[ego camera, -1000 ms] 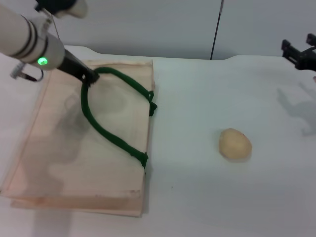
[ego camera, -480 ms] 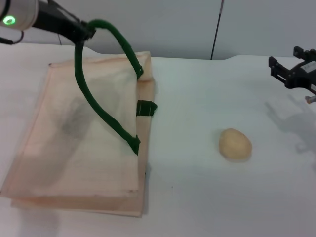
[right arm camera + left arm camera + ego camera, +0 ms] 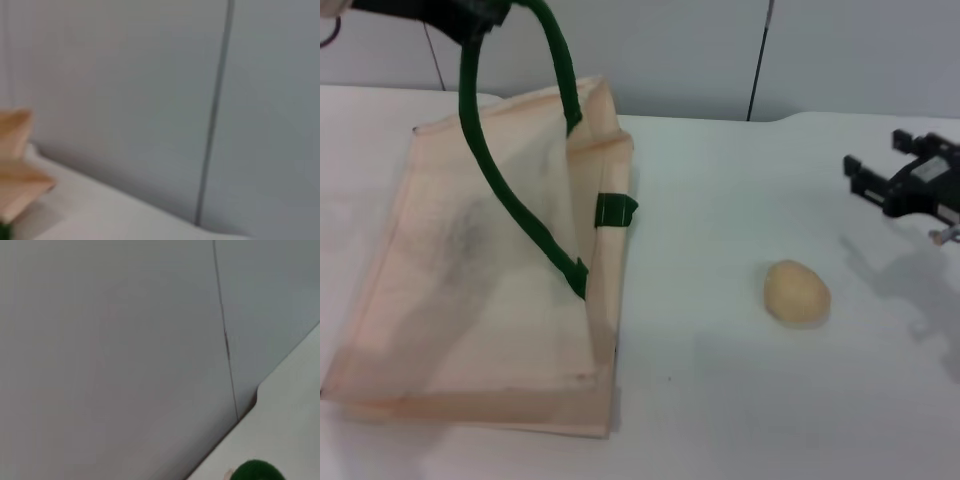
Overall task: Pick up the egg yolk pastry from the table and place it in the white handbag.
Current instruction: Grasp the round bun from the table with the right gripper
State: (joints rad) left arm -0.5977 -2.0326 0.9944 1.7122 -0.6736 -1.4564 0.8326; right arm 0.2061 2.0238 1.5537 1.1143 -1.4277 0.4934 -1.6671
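Observation:
The egg yolk pastry (image 3: 797, 292), a pale yellow-beige ball, lies on the white table right of centre. The white handbag (image 3: 470, 310), cream fabric, lies at the left. My left gripper (image 3: 483, 17) at the top left edge is shut on its dark green handle (image 3: 510, 205) and holds it high, so the bag's upper layer is pulled up at the mouth (image 3: 595, 150). A bit of that handle (image 3: 257, 471) shows in the left wrist view. My right gripper (image 3: 876, 172) hangs open above the table, behind and right of the pastry. A bag corner (image 3: 15, 150) shows in the right wrist view.
A second green tab (image 3: 616, 210) sits on the bag's lower layer at the mouth. The white table (image 3: 720, 400) ends at a grey wall (image 3: 670, 50) with a dark vertical seam behind it.
My left gripper has risen with the green handle, lifting the bag's upper layer and opening its mouth. My right gripper has come leftward and lower, closer to the pastry.

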